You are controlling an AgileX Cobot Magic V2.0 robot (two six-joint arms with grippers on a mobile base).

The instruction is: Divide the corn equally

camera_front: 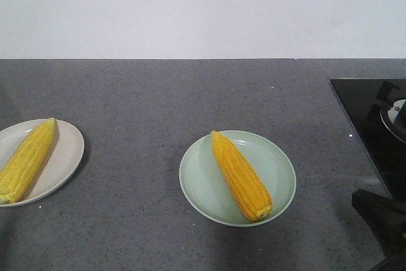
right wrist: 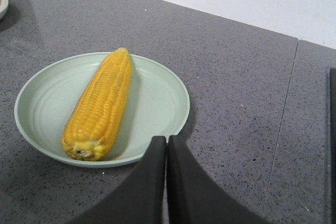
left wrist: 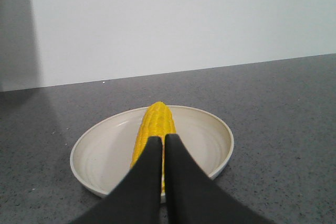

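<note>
Front view:
Bench (camera_front: 190,93): grey speckled top, white wall behind it.
White plate (camera_front: 66,153): at the left edge, partly cut off; paler cob (camera_front: 26,160) lies on it, tip toward the wall.
Green plate (camera_front: 279,169): near the middle; deeper yellow cob (camera_front: 241,174) lies on it aslant, tip toward the wall, cut end toward the camera.
Plates: well apart from each other.
Hob (camera_front: 365,115): black glass panel at the right edge, the dark right gripper below it.
Grippers: the right one shows at the lower right corner; the left one is out of this view.

Left wrist view:
Left gripper (left wrist: 163,139): black fingers pressed together with only a thin slit between them, clenched on nothing.
Paler cob (left wrist: 152,127): just beyond the fingertips and in line with them, running away toward the wall; whether the tips touch it cannot be told.
White plate (left wrist: 220,135): under that cob, spreading to both sides of the gripper, its near rim hidden behind the fingers.

Right wrist view:
Right gripper (right wrist: 166,139): fingers closed flat against each other, holding nothing.
Green plate (right wrist: 157,98): ahead and to the left of the gripper; the fingertips stand short of its near right rim.
Deeper yellow cob (right wrist: 100,106): left of the fingertips and apart from them, cut end nearer, tip farther off.
Hob edge (right wrist: 333,145): dark strip far to the right of the gripper.
</note>
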